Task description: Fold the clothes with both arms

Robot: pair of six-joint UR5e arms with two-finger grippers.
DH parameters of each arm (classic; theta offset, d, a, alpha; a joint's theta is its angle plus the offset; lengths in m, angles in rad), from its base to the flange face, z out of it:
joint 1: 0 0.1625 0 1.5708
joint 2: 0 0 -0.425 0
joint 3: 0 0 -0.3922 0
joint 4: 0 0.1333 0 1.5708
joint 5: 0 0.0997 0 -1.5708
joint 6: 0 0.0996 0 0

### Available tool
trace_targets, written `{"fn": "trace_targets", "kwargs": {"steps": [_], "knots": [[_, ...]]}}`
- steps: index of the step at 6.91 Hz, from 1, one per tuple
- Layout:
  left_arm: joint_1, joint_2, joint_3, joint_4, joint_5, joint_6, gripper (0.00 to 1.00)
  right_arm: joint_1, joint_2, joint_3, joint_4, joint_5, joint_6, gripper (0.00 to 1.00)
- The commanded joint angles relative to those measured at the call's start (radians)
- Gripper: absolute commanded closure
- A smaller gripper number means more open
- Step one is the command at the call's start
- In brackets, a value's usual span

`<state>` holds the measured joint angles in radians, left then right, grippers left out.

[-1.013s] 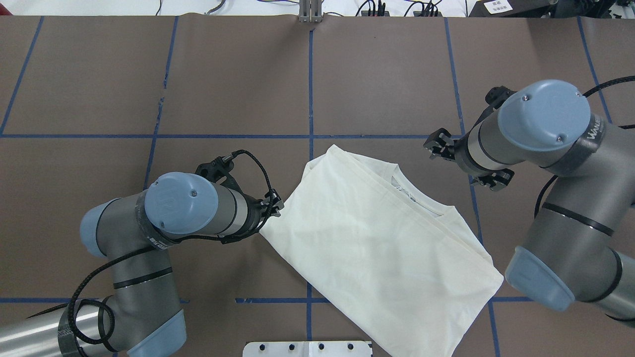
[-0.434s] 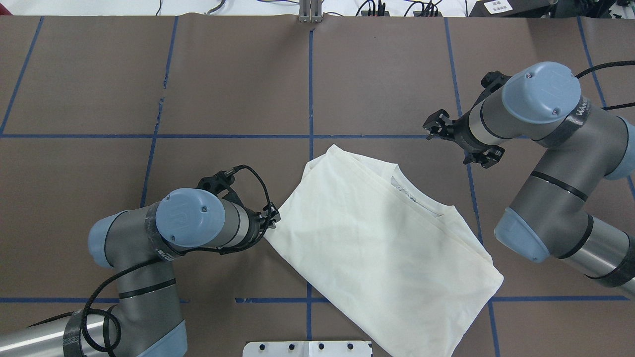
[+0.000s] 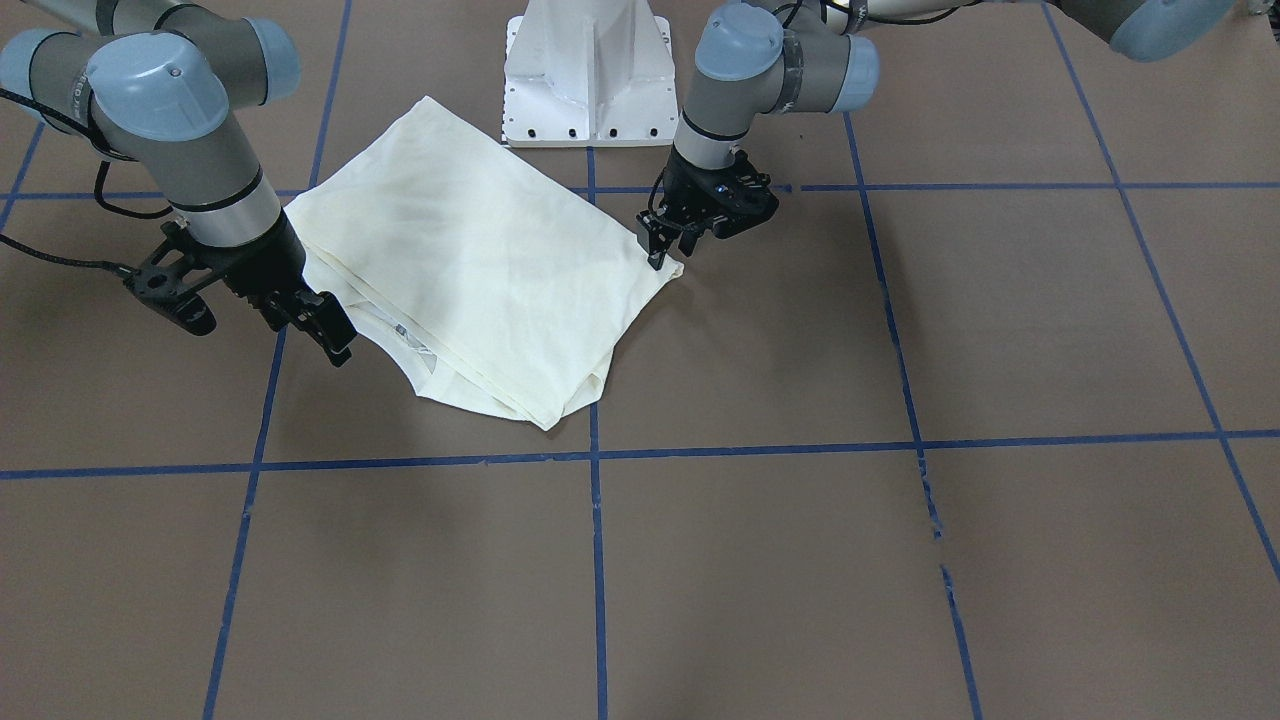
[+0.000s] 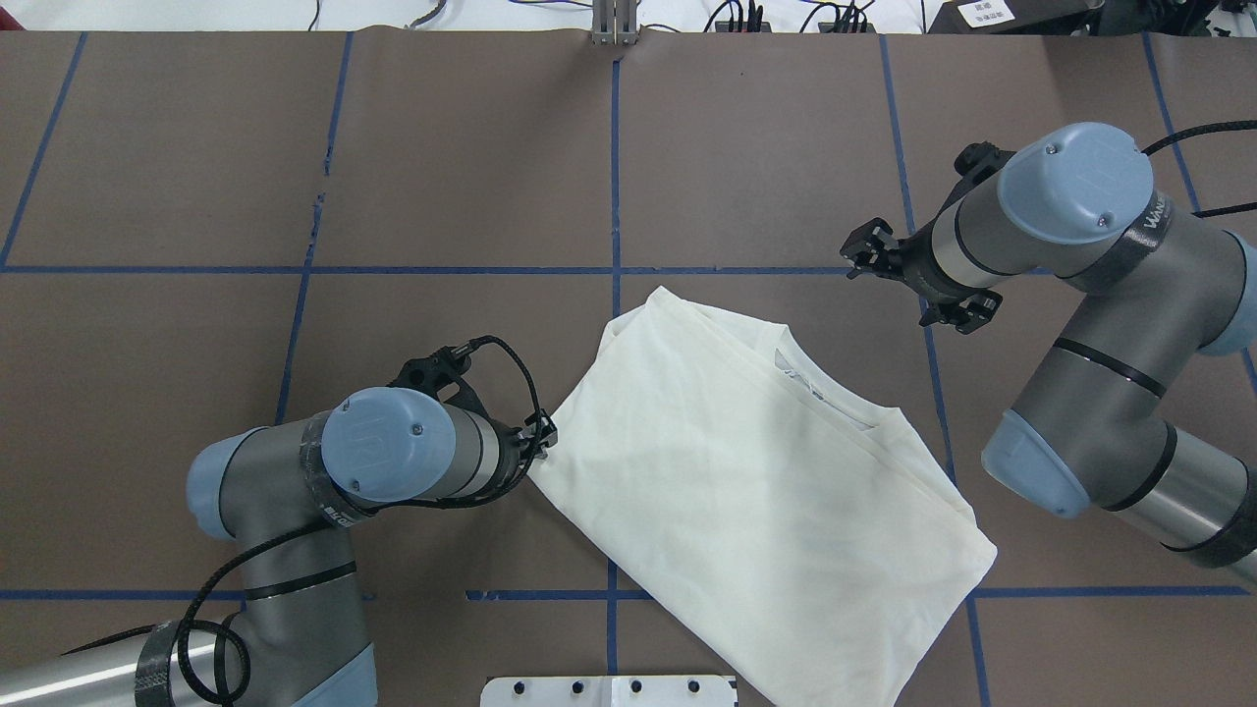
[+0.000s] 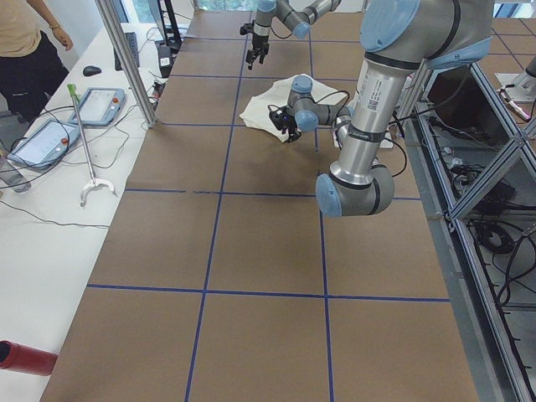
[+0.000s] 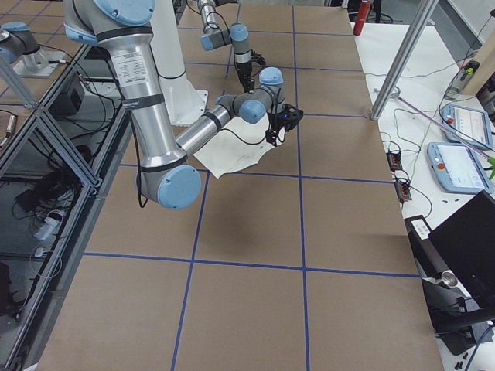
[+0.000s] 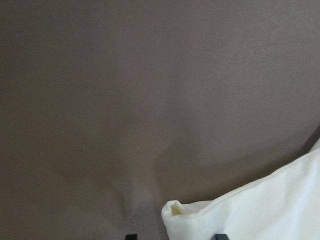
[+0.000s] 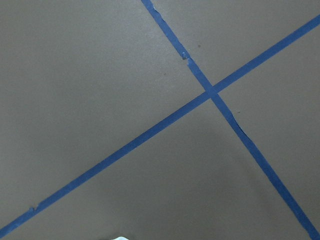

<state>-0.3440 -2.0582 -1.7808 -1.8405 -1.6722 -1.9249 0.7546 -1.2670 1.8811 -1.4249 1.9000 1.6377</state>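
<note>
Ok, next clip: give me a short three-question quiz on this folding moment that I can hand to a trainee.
1. True or false: the right gripper is touching the T-shirt.
2. In the left wrist view, what sits between the fingertips of the left gripper? A) a blue tape line B) a corner of the T-shirt C) nothing but brown surface
3. Which face of the T-shirt is up, printed or plain?
Key: 1 false, it is over the bare table, apart from the cloth. 2 B. 3 plain.
</note>
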Motion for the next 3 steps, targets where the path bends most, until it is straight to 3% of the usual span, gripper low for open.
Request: {"fn": "trace_targets", "kwargs": {"steps": [1, 2, 3], "knots": [[-0.001, -0.003, 0.004, -0.002, 0.048, 0.004, 0.63, -0.001, -0.002, -0.014, 0.003, -0.004, -0.004, 0.0], [-0.006, -0.003, 0.001, 0.0, 0.049, 0.006, 1.0, -0.006, -0.002, -0.02, 0.003, -0.006, -0.006, 0.0], [-0.009, -0.003, 0.001, 0.001, 0.049, 0.006, 1.0, -0.006, -0.002, -0.022, 0.004, -0.006, -0.007, 0.0]]}}
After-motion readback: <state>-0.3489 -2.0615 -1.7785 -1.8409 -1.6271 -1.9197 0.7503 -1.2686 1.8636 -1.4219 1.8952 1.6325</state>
